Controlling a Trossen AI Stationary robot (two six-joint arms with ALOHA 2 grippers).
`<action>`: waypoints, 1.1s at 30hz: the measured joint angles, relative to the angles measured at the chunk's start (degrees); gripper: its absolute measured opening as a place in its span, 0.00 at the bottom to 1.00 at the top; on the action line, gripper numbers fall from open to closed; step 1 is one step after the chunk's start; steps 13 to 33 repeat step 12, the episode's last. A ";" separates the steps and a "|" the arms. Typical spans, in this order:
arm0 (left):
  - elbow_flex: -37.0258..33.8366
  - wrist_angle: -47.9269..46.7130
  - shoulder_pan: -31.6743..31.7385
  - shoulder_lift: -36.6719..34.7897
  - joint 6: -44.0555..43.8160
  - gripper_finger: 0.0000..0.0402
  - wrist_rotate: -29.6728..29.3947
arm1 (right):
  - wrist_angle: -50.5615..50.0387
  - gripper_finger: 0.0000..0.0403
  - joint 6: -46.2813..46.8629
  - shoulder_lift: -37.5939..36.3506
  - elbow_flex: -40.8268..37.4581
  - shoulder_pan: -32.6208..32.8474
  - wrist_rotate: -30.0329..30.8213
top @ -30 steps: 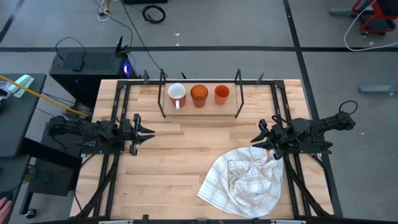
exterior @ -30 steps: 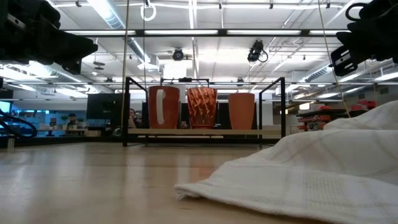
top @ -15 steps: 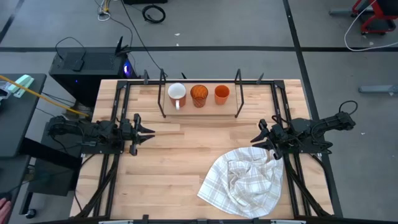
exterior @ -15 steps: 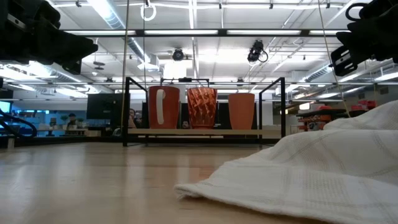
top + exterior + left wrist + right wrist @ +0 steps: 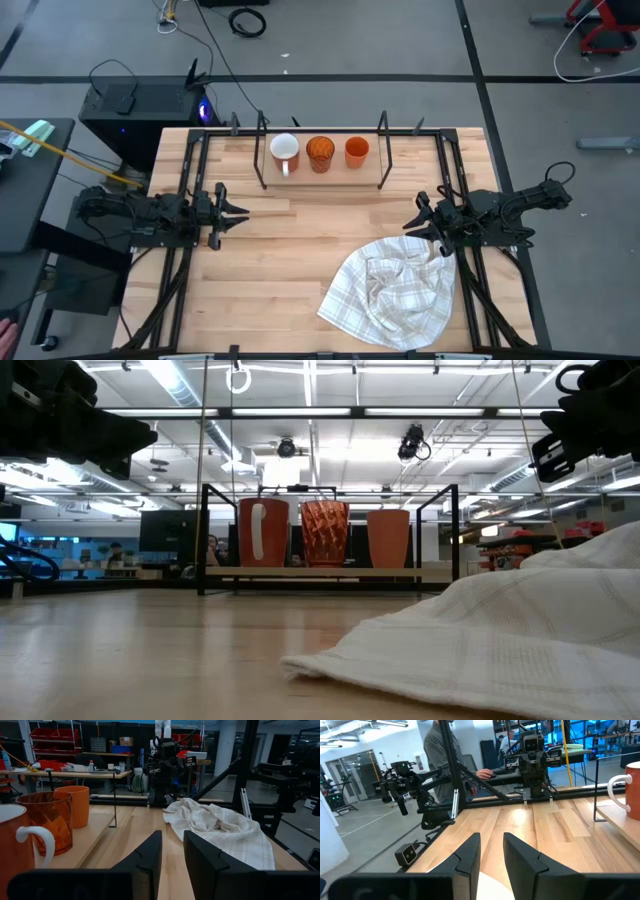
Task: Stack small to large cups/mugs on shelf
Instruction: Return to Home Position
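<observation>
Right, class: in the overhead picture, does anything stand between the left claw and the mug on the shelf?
Between the left claw and the white-handled mug lie only bare tabletop and the shelf's black wire end frame. The checked cloth lies by the right claw, off that path.

white-handled mug [image 5: 285, 150], tumbler [image 5: 320, 152], orange cup [image 5: 357, 151], upright on shelf [image 5: 335, 177]
</observation>
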 joint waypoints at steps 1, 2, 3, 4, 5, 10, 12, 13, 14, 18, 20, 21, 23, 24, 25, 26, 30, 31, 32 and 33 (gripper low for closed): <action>0.00 0.00 0.00 0.00 -0.02 0.22 0.00 | 0.00 0.22 0.00 0.00 0.00 0.01 0.00; 0.00 0.00 0.00 0.00 -0.04 0.22 0.00 | 0.00 0.22 0.00 0.00 0.00 0.01 -0.01; 0.00 0.00 0.00 0.00 -0.02 0.21 0.00 | 0.01 0.22 0.00 0.00 0.00 0.01 -0.01; 0.00 0.00 0.00 0.00 0.00 0.21 0.00 | 0.00 0.22 0.00 0.00 0.00 0.01 -0.01; 0.00 0.00 0.00 0.00 -0.02 0.21 0.00 | 0.00 0.22 0.00 0.00 0.00 0.00 0.00; 0.00 0.00 0.00 0.00 -0.04 0.20 0.00 | 0.00 0.22 0.00 0.00 0.00 0.01 0.00; 0.00 0.00 0.00 0.00 0.00 0.21 0.00 | 0.00 0.22 0.00 0.00 0.00 -0.01 0.02; 0.00 0.00 0.00 0.00 0.00 0.21 0.00 | 0.00 0.22 0.00 0.00 0.00 -0.01 0.02; 0.00 0.00 0.00 0.00 0.00 0.21 0.00 | 0.00 0.22 0.00 0.00 0.00 -0.01 0.02; 0.00 0.00 0.00 0.00 0.00 0.21 0.00 | 0.00 0.22 0.00 0.00 0.00 -0.01 0.02; 0.00 0.00 0.00 0.00 0.00 0.21 0.00 | 0.00 0.22 0.00 0.00 0.00 -0.01 0.02; 0.00 0.00 0.00 0.00 0.00 0.21 0.00 | 0.00 0.22 0.00 0.00 0.00 -0.01 0.02; 0.00 0.00 0.00 0.00 0.00 0.21 0.00 | 0.00 0.22 0.00 0.00 0.00 -0.01 0.02; 0.00 0.00 0.00 0.00 0.00 0.21 0.00 | 0.00 0.22 0.00 0.00 0.00 -0.01 0.02; 0.00 0.00 0.00 0.00 0.00 0.21 0.00 | 0.00 0.22 0.00 0.00 0.00 -0.01 0.02; 0.00 0.00 0.00 0.00 0.00 0.21 0.00 | 0.00 0.22 0.00 0.00 0.00 -0.01 0.02; 0.00 0.00 0.00 0.00 0.00 0.21 0.00 | 0.00 0.22 0.00 0.00 0.00 -0.01 0.02; 0.00 0.00 0.00 0.00 0.00 0.21 0.00 | 0.00 0.22 0.00 0.00 0.00 -0.01 0.02; 0.00 0.00 0.00 0.00 0.00 0.21 0.00 | 0.00 0.22 0.00 0.00 0.00 -0.01 0.02; 0.00 0.00 0.00 0.00 0.00 0.21 0.00 | 0.00 0.22 0.00 0.00 0.00 -0.01 0.02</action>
